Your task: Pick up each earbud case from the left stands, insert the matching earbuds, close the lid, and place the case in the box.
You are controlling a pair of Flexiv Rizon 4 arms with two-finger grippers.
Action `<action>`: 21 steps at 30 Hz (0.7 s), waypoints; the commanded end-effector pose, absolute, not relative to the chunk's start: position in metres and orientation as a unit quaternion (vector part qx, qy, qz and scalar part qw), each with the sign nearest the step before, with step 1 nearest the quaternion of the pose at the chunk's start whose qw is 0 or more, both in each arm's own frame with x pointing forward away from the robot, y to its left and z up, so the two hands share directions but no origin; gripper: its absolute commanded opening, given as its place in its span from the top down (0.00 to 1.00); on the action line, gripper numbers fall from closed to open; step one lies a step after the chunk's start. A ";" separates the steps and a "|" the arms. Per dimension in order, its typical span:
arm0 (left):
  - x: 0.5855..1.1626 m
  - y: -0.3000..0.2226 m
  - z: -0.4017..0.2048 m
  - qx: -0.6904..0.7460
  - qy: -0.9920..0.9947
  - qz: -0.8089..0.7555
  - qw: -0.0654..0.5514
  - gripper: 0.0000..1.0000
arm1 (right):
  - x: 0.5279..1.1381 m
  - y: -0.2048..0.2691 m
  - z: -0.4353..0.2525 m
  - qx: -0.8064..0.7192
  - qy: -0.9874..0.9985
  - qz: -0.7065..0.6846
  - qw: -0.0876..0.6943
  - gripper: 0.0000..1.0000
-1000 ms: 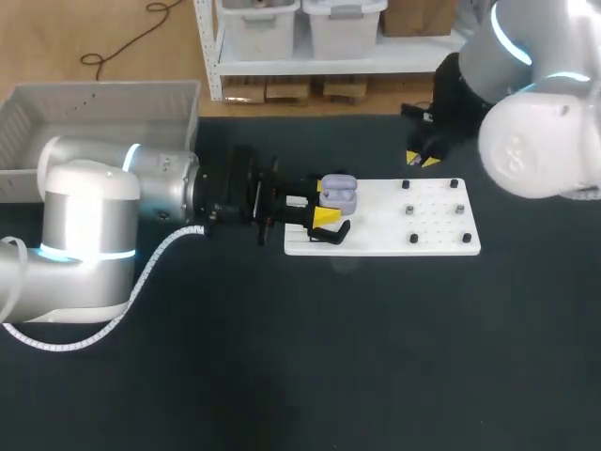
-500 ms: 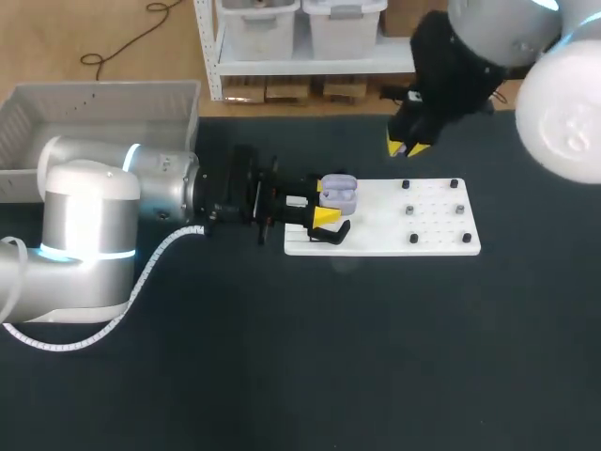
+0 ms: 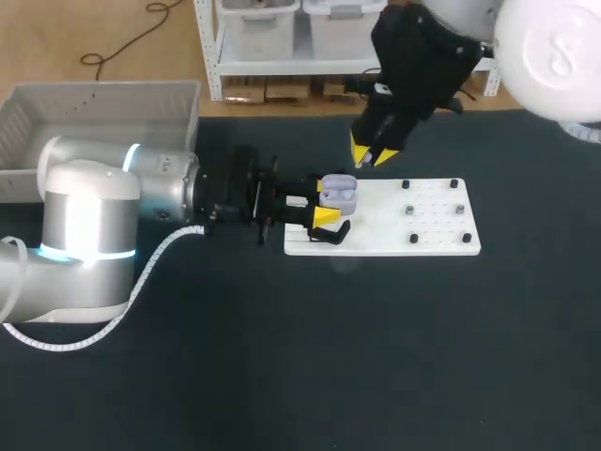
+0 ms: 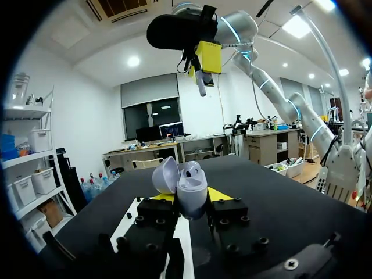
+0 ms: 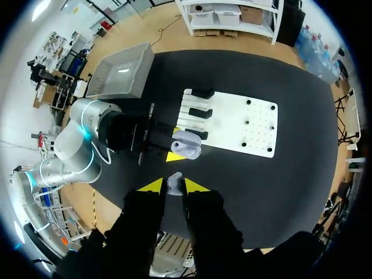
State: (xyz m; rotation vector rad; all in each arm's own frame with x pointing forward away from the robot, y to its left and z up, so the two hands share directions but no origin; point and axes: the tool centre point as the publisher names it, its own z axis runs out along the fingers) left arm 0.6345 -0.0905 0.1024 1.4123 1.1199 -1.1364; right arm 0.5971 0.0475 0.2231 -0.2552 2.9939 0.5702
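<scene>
Between left gripper (image 3: 322, 204) tips: earbud case (image 3: 340, 194) clamped, lid open, steadied at white stand board (image 3: 432, 230) edge, likely for loading. Above it, right gripper (image 3: 371, 155) pinches earbud (image 5: 174, 183), poised over case. Grey box (image 3: 94, 103) far left on counter (image 3: 376, 357). No legible writing

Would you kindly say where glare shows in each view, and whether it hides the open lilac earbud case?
Head view: even light, no glare on the open lilac earbud case or the white board. Left wrist view: ceiling lamps flare beside the right gripper; the case shows plainly. Right wrist view: a bright patch on the grey tray, away from the case.
</scene>
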 end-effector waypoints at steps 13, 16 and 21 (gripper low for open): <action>0.634 -0.091 0.102 0.579 0.460 -0.466 0.486 1.00 | 0.601 0.049 0.224 -0.085 0.978 0.185 0.034 1.00; 0.634 -0.091 0.102 0.579 0.460 -0.466 0.486 1.00 | 0.607 0.066 0.235 -0.146 0.977 0.151 0.033 1.00; 0.634 -0.091 0.102 0.579 0.460 -0.466 0.486 1.00 | 0.611 0.087 0.238 -0.245 0.963 0.109 0.017 1.00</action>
